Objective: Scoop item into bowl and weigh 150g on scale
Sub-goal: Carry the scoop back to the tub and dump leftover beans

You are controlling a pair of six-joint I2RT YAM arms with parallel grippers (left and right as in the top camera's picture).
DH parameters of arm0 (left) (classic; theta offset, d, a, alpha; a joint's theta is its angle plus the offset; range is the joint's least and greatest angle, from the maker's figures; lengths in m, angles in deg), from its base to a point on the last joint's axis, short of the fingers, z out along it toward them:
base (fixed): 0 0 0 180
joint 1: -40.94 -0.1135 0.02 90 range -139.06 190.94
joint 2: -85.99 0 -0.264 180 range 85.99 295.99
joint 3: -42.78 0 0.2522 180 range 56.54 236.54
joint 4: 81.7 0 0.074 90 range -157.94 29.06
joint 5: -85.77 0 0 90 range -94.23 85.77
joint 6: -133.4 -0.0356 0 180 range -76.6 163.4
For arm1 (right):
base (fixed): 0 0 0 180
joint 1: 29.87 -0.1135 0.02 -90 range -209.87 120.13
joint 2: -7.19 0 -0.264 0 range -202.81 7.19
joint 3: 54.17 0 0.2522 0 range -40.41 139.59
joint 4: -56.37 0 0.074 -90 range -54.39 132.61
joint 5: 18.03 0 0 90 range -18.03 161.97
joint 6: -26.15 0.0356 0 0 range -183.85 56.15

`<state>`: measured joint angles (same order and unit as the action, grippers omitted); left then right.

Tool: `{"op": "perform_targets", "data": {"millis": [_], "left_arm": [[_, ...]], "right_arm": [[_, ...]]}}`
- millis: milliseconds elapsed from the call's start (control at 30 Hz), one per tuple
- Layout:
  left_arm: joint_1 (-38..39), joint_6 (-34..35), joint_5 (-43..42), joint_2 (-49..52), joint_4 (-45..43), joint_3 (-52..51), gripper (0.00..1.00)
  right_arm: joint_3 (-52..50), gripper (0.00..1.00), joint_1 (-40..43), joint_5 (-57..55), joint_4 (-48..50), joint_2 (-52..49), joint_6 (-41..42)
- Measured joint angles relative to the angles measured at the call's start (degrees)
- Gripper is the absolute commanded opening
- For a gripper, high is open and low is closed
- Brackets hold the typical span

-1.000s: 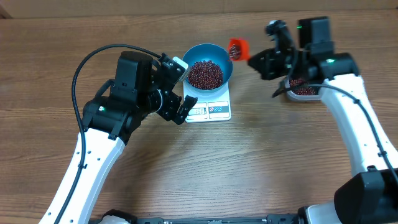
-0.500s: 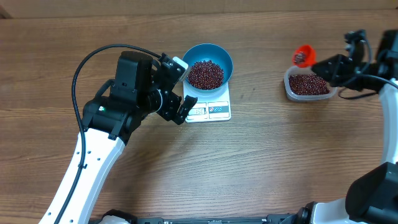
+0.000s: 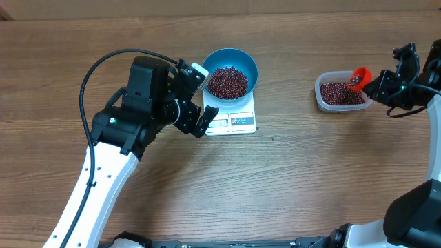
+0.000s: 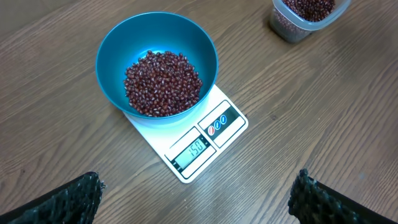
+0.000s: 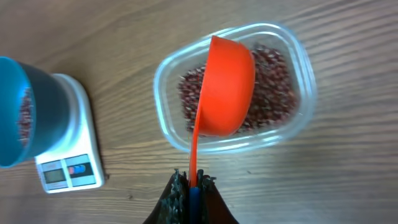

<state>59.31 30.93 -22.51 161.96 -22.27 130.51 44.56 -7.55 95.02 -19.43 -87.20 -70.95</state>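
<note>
At three o'clock, the right gripper (image 5: 193, 190) clamps an orange plastic scoop (image 5: 227, 87) over a clear tub (image 5: 305, 93) of red-brown beans (image 5: 277, 93); the left gripper (image 4: 196, 196) gapes wide.

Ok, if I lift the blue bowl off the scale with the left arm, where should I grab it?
Probably the rim of the bowl on the side facing the open left gripper, coming down from above, one finger inside, one outside. The wall is thin and bare above the beans.
</note>
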Motion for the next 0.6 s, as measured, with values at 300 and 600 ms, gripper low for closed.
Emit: {"op": "perform_targets", "data": {"millis": [300,600], "left_arm": [[0.00,-0.02,0.00,0.00,0.00,0.00,1.00],[0.00,-0.02,0.00,0.00,0.00,0.00,1.00]], "right_arm": [[0.00,0.04,-7.08,-11.02,0.72,0.00,1.16],[0.00,0.04,-17.77,-28.15,0.42,0.00,3.96]]}}
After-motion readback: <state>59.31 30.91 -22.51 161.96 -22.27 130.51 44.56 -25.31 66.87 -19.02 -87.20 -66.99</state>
